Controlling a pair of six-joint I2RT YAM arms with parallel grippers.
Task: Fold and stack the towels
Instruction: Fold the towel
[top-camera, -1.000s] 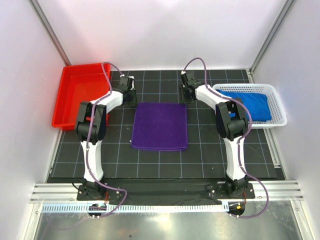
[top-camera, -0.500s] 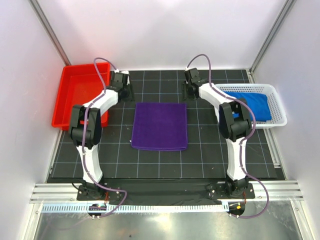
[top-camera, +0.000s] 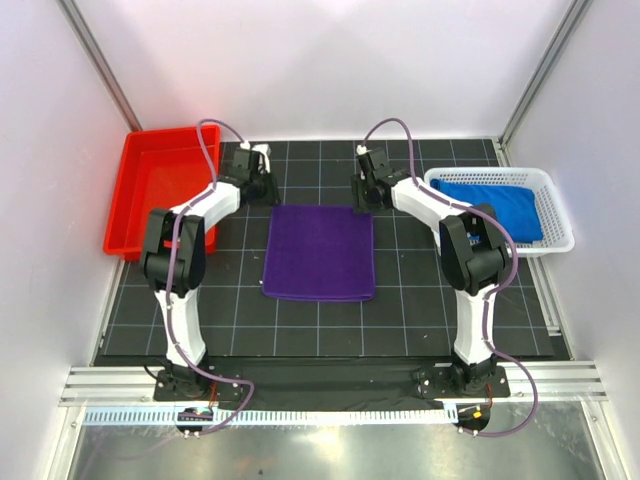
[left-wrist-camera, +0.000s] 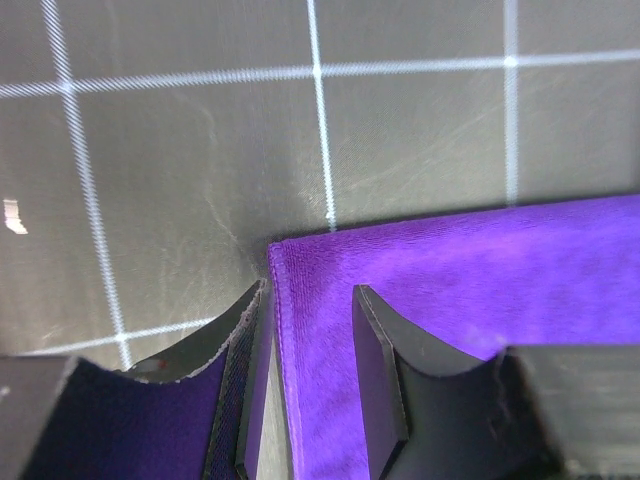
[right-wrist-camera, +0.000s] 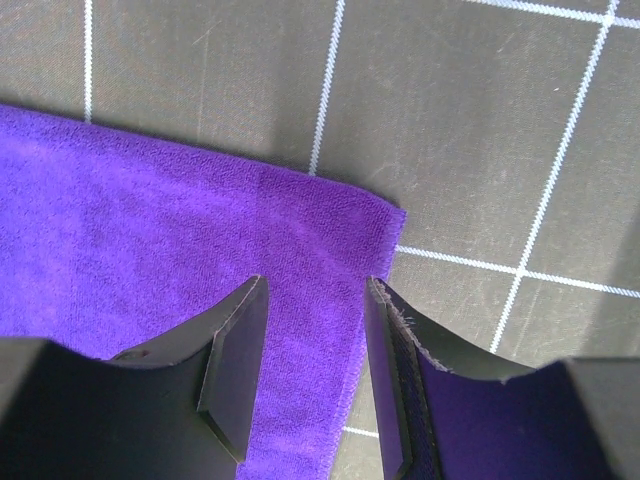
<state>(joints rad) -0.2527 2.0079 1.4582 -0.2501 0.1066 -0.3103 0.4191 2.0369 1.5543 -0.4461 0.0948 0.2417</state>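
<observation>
A deep purple towel (top-camera: 320, 252) lies folded in a flat square in the middle of the black grid mat. My left gripper (top-camera: 266, 194) hovers at its far left corner. In the left wrist view, the left gripper (left-wrist-camera: 310, 335) is open, its jaws astride the purple towel's (left-wrist-camera: 480, 260) left edge. My right gripper (top-camera: 366, 198) is at the far right corner. It is open too (right-wrist-camera: 315, 345), one finger over the towel (right-wrist-camera: 150, 220) and the other over the mat. A blue towel (top-camera: 495, 205) lies in the white basket (top-camera: 555, 215).
A red tray (top-camera: 155, 190) stands at the mat's back left corner, close to the left arm. The white mesh basket sits against the right wall. White walls with metal posts enclose the back and sides. A metal rail runs along the near edge.
Both grippers drew back a little, then came in over the purple towel's far corners with their jaws slightly wider. The towel has not moved.
</observation>
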